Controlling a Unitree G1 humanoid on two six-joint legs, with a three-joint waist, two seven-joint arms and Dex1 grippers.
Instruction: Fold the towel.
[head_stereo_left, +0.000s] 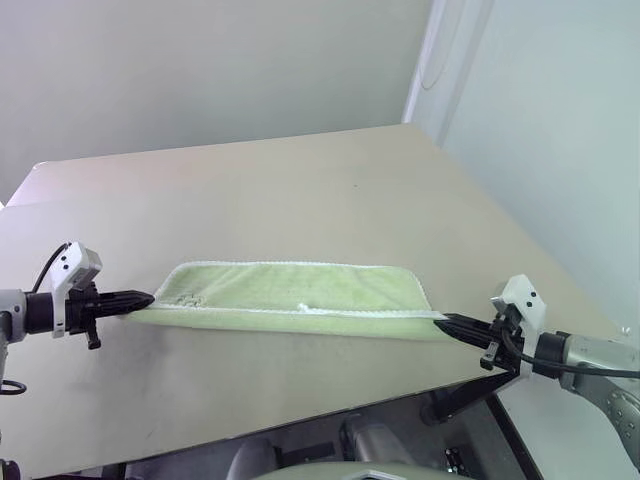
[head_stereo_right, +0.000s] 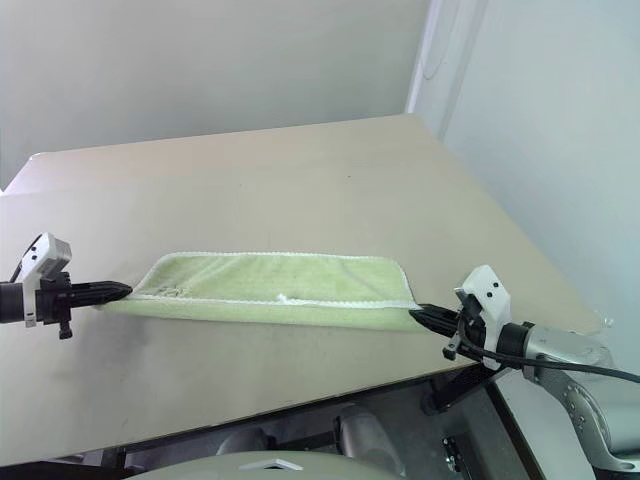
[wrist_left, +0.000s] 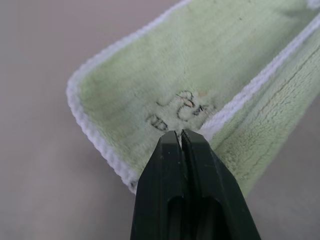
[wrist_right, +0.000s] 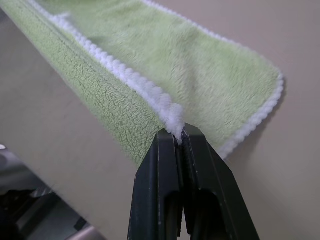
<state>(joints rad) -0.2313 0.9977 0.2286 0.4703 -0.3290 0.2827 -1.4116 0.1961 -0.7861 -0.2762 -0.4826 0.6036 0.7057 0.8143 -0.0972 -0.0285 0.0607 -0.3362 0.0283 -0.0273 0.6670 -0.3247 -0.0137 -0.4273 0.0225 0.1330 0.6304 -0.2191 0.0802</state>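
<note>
Across the frame's lower middle, our left hand (head_stereo_left: 150, 297) and right hand (head_stereo_left: 440, 320) pinch the towel (head_stereo_left: 290, 295), doubled. Next we lower it onto the surface (head_stereo_left: 300, 190) and release.

Looking like a bare lab or test room, not a home. A large plain beige table (head_stereo_left: 300, 190) is taking up most of the space, its top lightly scuffed and carrying nothing homely. Plain off-white walls (head_stereo_left: 200, 60) are standing behind it and to the right, meeting at a corner with a pale vertical trim strip (head_stereo_left: 425, 60). Below the near table edge, grey floor and dark metal frame parts (head_stereo_right: 460, 390) are showing. No decoration anywhere, lighting looking flat and even, all of it reading as a set-up workspace.
</note>
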